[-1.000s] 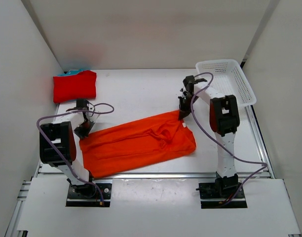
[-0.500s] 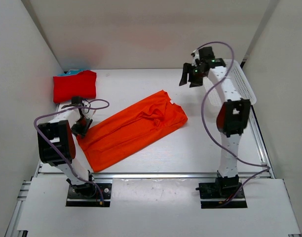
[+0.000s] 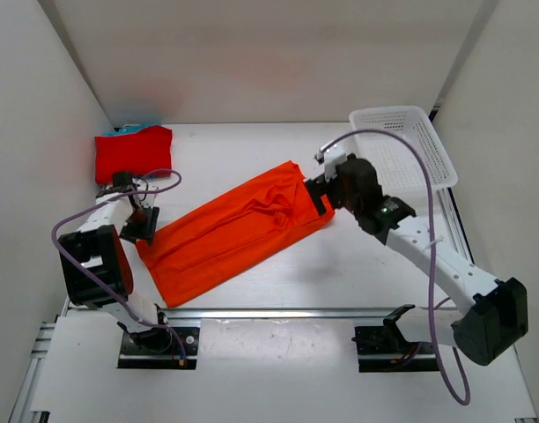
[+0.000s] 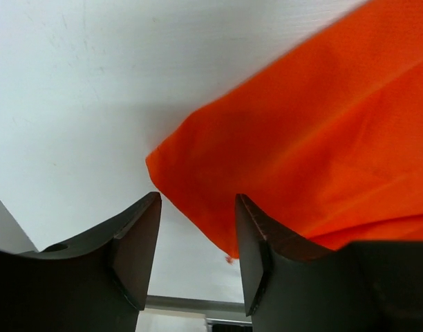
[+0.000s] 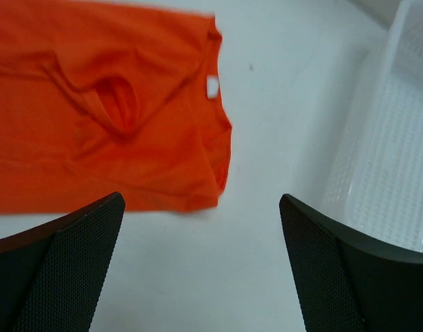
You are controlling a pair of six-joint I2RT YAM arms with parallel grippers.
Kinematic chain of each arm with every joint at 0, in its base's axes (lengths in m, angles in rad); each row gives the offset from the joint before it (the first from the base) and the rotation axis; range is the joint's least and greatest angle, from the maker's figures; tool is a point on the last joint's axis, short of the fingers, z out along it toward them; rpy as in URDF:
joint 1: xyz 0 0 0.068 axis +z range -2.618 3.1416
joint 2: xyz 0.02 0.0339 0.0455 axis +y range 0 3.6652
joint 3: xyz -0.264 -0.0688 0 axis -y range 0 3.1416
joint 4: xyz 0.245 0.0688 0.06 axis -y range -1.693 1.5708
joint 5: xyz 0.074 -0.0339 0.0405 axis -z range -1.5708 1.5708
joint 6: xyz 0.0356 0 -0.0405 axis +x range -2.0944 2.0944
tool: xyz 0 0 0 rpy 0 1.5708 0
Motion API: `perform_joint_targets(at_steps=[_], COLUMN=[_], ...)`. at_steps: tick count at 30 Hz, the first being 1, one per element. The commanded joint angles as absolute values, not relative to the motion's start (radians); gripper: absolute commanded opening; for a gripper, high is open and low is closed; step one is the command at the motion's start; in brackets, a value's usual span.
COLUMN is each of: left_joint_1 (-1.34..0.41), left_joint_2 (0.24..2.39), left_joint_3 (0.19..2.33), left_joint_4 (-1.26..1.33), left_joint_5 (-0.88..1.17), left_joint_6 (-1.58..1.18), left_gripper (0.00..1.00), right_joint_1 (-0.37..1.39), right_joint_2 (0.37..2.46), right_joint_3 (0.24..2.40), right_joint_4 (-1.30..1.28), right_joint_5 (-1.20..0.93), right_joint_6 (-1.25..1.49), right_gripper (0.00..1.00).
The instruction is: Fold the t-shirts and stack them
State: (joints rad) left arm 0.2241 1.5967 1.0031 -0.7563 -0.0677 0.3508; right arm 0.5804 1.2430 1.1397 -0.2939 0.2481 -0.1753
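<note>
The red t-shirt [image 3: 134,152] is lying folded in the far left corner of the worktop [image 3: 252,159]. It is sitting on top of the teal-blue t-shirt [image 3: 131,129], of which only a thin edge is showing at the far side. So two of the three shirts are looking finished and stacked.

The orange t-shirt [image 3: 234,231] is lying in the middle of the worktop as a long slanted band, with its collar end pointing to the far right and its other end to the near left. It seems to be folded lengthwise, with wrinkles near the collar, but it is not yet making a compact packet.

The left pincer [image 4: 196,214] is hanging just over the far-left corner of this shirt, its fingers apart and nothing between them. The right pincer [image 5: 201,207] is hovering by the collar end with its fingers spread wide, also holding nothing.

What is left is probably folding the orange band across its length and placing it on the red shirt.
</note>
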Motion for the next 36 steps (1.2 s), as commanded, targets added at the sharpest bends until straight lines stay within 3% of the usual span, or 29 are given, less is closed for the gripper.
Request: perform_joint_targets(at_steps=[1, 6, 10, 12, 13, 15, 20, 28, 31, 33, 34, 35, 36], left_joint_1=[0.244, 0.23, 0.241, 0.248, 0.244, 0.239, 0.204, 0.221, 0.235, 0.235, 0.232, 0.233, 0.223], left_joint_2=[1.496, 1.418, 1.37, 1.365, 1.365, 1.382, 1.423, 1.517, 1.528, 1.523, 1.525, 1.519, 1.513], left_joint_3=[1.0, 0.977, 0.971, 0.966, 0.971, 0.985, 1.005, 1.104, 1.117, 1.114, 1.109, 1.108, 1.101], left_joint_4=[-0.796, -0.856, -0.885, -0.876, -0.87, -0.858, -0.821, -0.847, -0.845, -0.845, -0.847, -0.847, -0.842], left_joint_5=[0.018, 0.002, -0.008, -0.027, -0.035, -0.04, -0.025, 0.037, 0.038, 0.035, 0.032, 0.028, 0.029], left_joint_6=[0.287, 0.282, 0.275, 0.276, 0.272, 0.259, 0.256, 0.225, 0.232, 0.235, 0.245, 0.245, 0.258], left_gripper=[0.58, 0.59, 0.59, 0.6, 0.6, 0.6, 0.6, 0.61, 0.61, 0.61, 0.61, 0.61, 0.61], right_joint_1=[0.505, 0.526, 0.479, 0.479, 0.469, 0.471, 0.459, 0.44, 0.442, 0.437, 0.43, 0.422, 0.413], right_joint_2=[1.175, 1.273, 1.316, 1.319, 1.327, 1.351, 1.449, 1.669, 1.767, 1.831, 1.842, 1.88, 1.911], right_joint_3=[1.005, 0.993, 0.922, 0.87, 0.842, 0.813, 0.799, 0.873, 0.945, 0.998, 1.011, 1.055, 1.107], right_joint_4=[0.051, -0.06, -0.14, -0.101, -0.086, -0.054, -0.036, 0.002, -0.06, -0.066, -0.081, -0.075, -0.08], right_joint_5=[0.259, 0.236, 0.123, 0.08, 0.068, 0.066, 0.163, 0.184, 0.143, 0.121, 0.112, 0.092, 0.091], right_joint_6=[-0.201, -0.148, 0.122, 0.214, 0.269, 0.348, 0.529, 0.667, 0.67, 0.661, 0.657, 0.643, 0.617], right_gripper=[0.97, 1.0, 0.75, 0.56, 0.53, 0.51, 0.64, 0.63, 0.47, 0.25, 0.09, 0.01, 0.0])
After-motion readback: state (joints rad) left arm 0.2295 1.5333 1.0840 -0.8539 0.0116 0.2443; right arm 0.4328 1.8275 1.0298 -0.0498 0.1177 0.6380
